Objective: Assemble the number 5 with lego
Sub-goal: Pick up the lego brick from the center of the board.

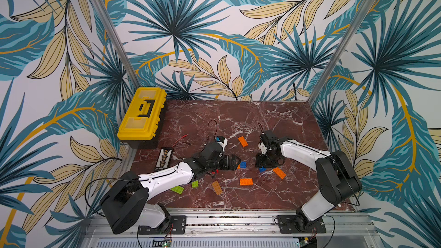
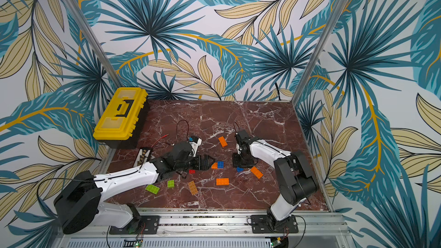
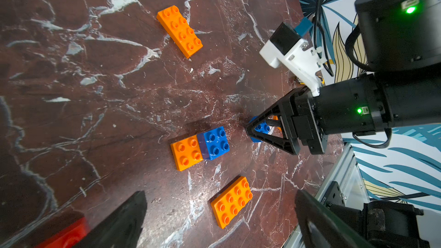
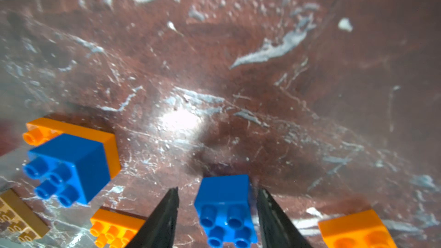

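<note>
My right gripper (image 4: 218, 189) points down at the table, open, with a small blue lego brick (image 4: 224, 208) between its fingers and a thin gap on each side. The same brick (image 1: 262, 169) peeks out under that gripper in both top views. A blue brick stuck on an orange one (image 3: 216, 143) lies between the arms. My left gripper (image 3: 220, 194) is wide open and raised, holding nothing, over an orange brick (image 3: 231, 201). Other loose lego: three orange (image 1: 243, 141), a tan (image 1: 216, 187), two lime (image 1: 177, 189) and a red (image 1: 216, 171).
A yellow toolbox (image 1: 142, 113) stands at the back left. A black connector strip (image 1: 164, 156) with red and black wires (image 1: 212, 127) lies beside the left arm. The aluminium rail (image 1: 226, 213) runs along the front edge.
</note>
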